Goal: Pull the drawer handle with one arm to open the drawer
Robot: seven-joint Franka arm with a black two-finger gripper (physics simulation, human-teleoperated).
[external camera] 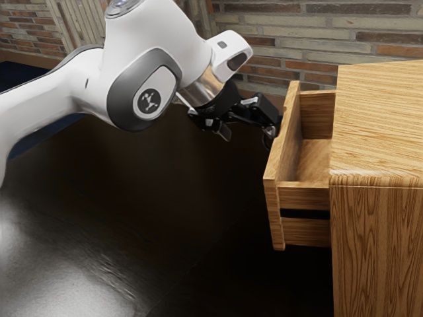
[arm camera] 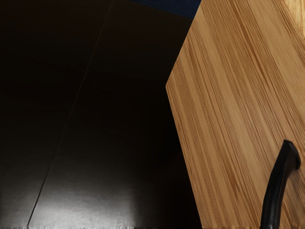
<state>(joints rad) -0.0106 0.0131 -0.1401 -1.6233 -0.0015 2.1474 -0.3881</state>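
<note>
One light-oak wooden drawer point(external camera: 301, 165) stands partly out of the matching wooden cabinet point(external camera: 377, 211) at the exterior view's right. Its open box shows a bare wooden floor and side wall, and its front panel is well clear of the cabinet face. The white Franka arm point(external camera: 132, 72) comes in from the exterior view's left and carries its black gripper point(external camera: 267, 127) right up against the outer side of that front panel. There a small part of the curved black drawer handle point(arm camera: 279, 186) shows past the panel's edge. In the wrist view the handle sits close under the hand, standing off the striped wood of the front, with the dark glossy tabletop point(external camera: 132, 238) beyond. Whether the gripper is clamped on the handle or merely beside it cannot be told, since the panel and the hand's own body hide the contact. As a judgement, much of the task looks done, because the drawer is plainly open by a good part of its depth. What may be left is drawing it further along its runners, and the pictures do not show how much travel remains.
</note>
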